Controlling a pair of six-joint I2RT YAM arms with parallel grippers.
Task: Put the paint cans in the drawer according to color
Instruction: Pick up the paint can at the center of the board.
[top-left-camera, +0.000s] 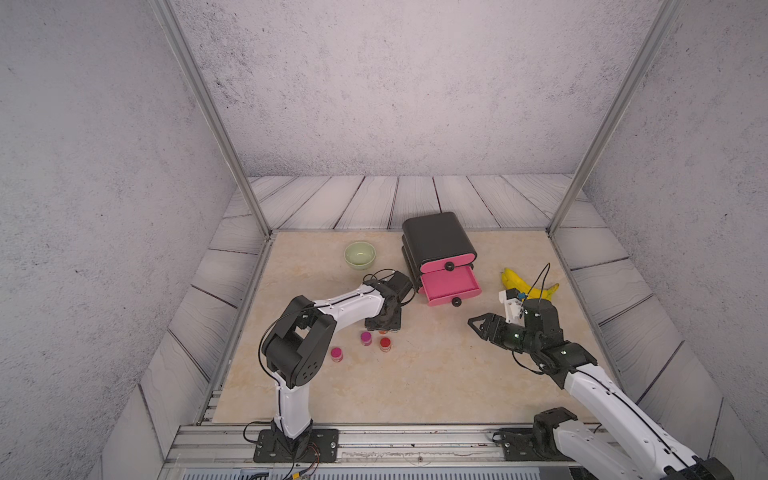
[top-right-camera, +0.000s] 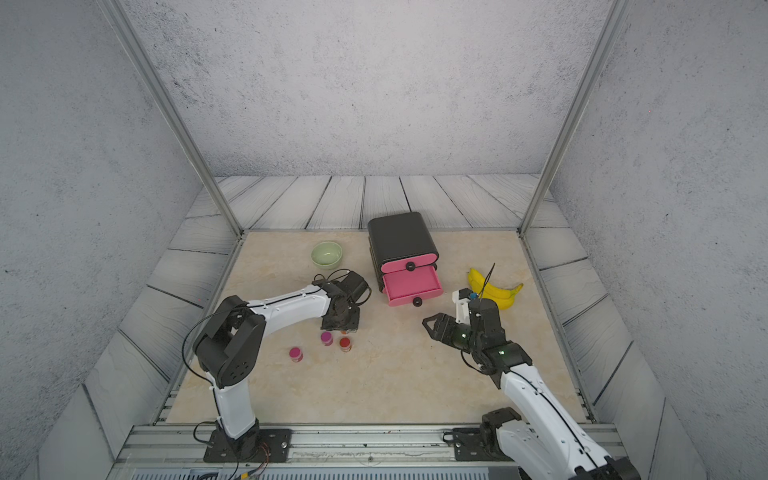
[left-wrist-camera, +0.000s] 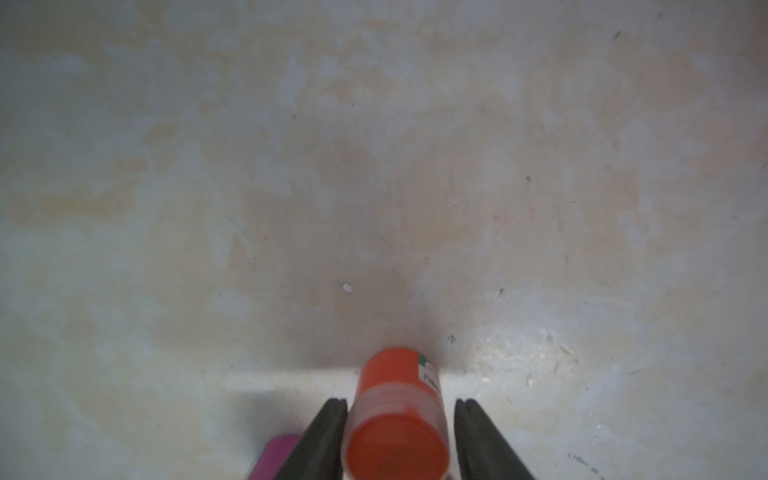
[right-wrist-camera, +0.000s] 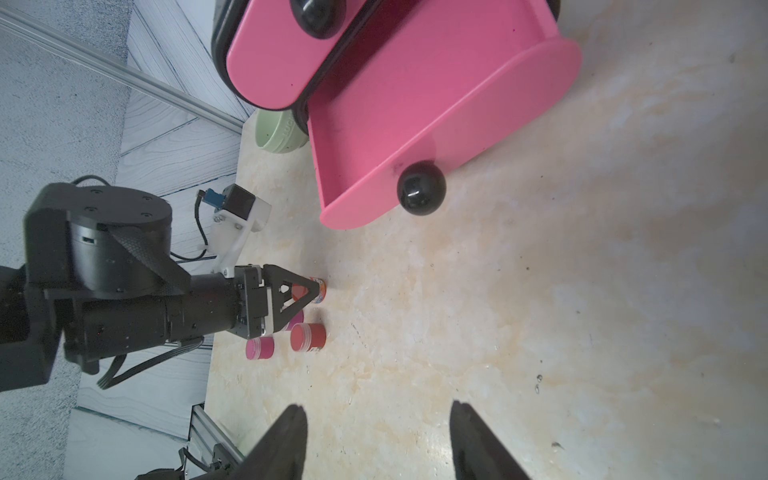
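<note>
the orange-red paint can (left-wrist-camera: 395, 444) stands upright on the table, a short way out from the drawer (top-left-camera: 436, 235) on the left arm's side of its front. the left gripper (left-wrist-camera: 401, 401) points straight down over it with a finger on either side. the jaws are drawn in close: one finger looks to be against the can and a sliver of table shows beside the other, so i cannot tell whether the grip is made. a second red can (top-left-camera: 385, 343) and two magenta cans (top-left-camera: 365, 337) (top-left-camera: 336, 353) stand a little farther out from the drawer; no blue can shows. the drawer's middle tray (top-left-camera: 451, 284) is pulled out with its pink floor bare, and the top one is shut. the right gripper (right-wrist-camera: 378, 415) hovers in front of the drawer, jaws about half apart and holding nothing. the step in hand looks like picking up the first red can. next, it seems, comes finishing the squeeze, lifting clear of the neighbouring cans and carrying it over the tray's front lip to set it inside.
</note>
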